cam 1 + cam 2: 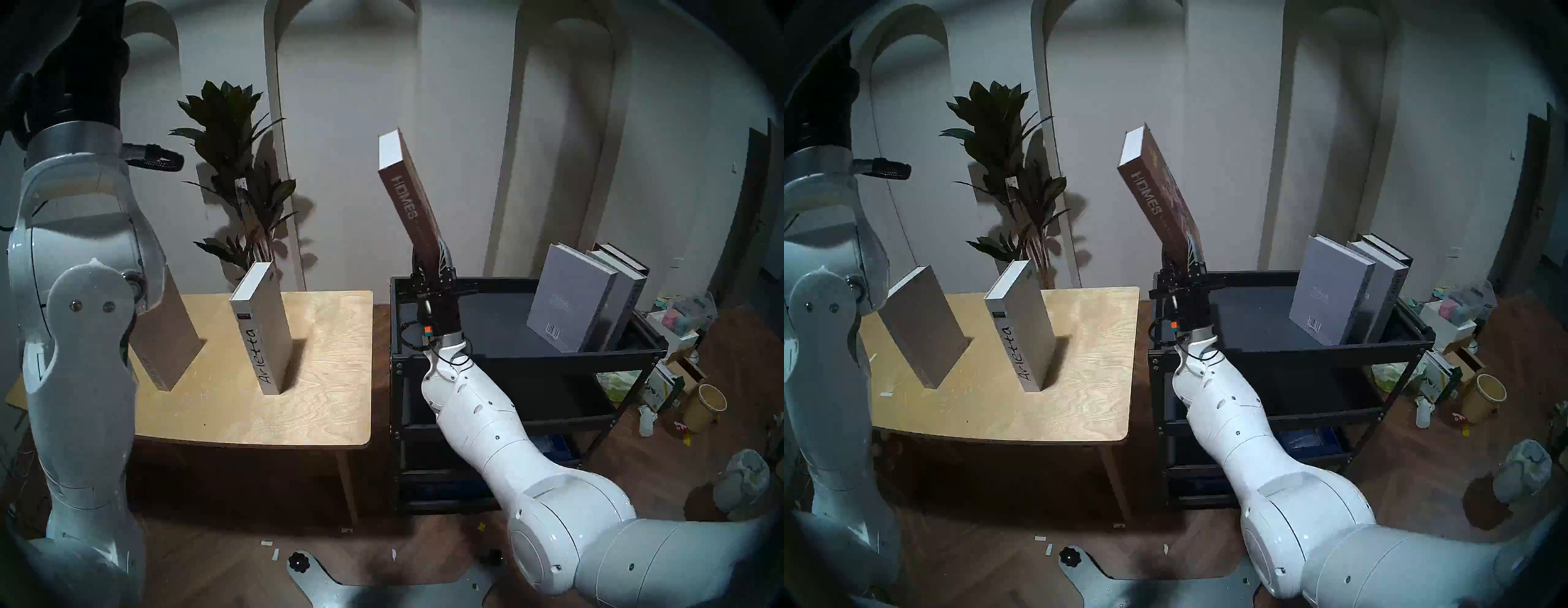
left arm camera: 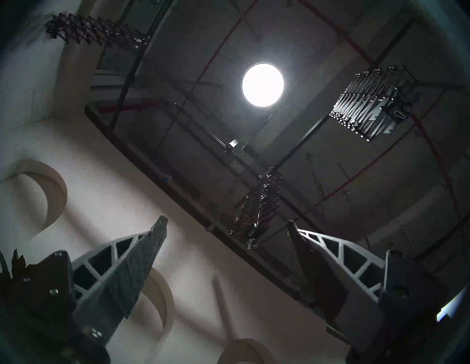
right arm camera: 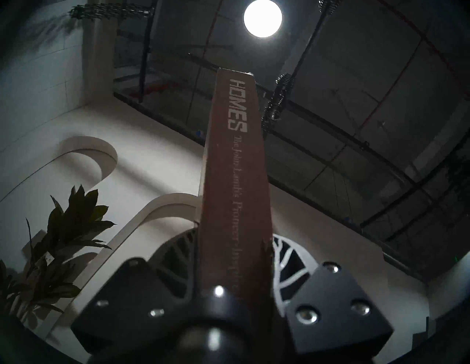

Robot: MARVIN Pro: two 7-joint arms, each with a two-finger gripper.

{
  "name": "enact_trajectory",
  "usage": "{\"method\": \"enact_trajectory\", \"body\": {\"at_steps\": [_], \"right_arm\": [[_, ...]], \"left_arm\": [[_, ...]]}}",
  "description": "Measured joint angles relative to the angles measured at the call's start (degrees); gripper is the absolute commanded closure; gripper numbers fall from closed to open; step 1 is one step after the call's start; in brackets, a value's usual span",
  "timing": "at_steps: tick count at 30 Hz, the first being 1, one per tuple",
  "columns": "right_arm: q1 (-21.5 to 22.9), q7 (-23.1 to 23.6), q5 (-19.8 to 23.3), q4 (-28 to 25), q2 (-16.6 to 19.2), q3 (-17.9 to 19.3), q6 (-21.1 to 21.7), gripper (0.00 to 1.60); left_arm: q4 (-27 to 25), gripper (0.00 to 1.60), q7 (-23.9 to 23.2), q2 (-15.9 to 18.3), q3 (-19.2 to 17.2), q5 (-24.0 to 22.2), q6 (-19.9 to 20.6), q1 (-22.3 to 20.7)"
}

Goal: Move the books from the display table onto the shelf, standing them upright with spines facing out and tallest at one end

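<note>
Books counted: you have six in all, two on the display table (image 1: 322,407), one in the air, three on the shelf (image 1: 500,331).
On the table: the white "Arletta" book (image 1: 263,327) stands upright with its spine toward you; a grey-brown book (image 1: 924,327) stands to its left, also upright, well apart from it, its spine lettering too small to read.
On the shelf: a front grey book (image 1: 568,297), a second grey book (image 1: 628,297) and a dark book (image 1: 623,257) stand together at the right end of the rimmed top tray, leaning right against one another.
In the air: the brown "HOMES" book (image 1: 409,199) is above the shelf's left rear corner, its white page edges at the top, tilted so its top leans left toward the table.
Book against hand: the right gripper (image 1: 430,271) is at the book's lower end, with the book rising out of it; in the right wrist view you see the spine running straight up between the two fingers (image 3: 290,256).
Right hand: pinching the "HOMES" book, one finger on each cover.
Right arm: reaches forward over the shelf's front left corner, wrist pointing steeply up.
Left hand: the left gripper (image 2: 226,226) is spread wide with nothing between its fingers, aimed at the ceiling lamp (image 2: 262,85).
Left arm: folded high at your left edge, beside the table.
Plants: one potted plant (image 1: 237,170) behind the table.
</note>
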Motion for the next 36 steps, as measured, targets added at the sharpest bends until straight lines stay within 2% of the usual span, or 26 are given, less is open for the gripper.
{"method": "enact_trajectory", "body": {"at_steps": [6,12,24,36], "right_arm": [[0.1,2.3,4.0,-0.5,0.6,2.5,-2.1,1.6],[0.3,3.8,6.4,-1.7,1.9,4.5,-3.6,1.6],[0.2,6.4,9.8,-3.9,4.5,7.4,-5.9,1.6],[-1.1,7.0,13.2,-5.7,5.8,8.7,-6.3,1.6]], "left_arm": [[1.2,0.0,-1.9,2.5,-4.2,2.8,1.7,3.3],[6.3,0.0,-3.1,4.2,-6.6,5.1,3.8,7.5],[17.7,0.0,-6.4,6.8,-7.9,8.9,8.2,17.3],[24.9,0.0,-9.3,8.4,-9.0,11.9,10.6,24.4]]}}
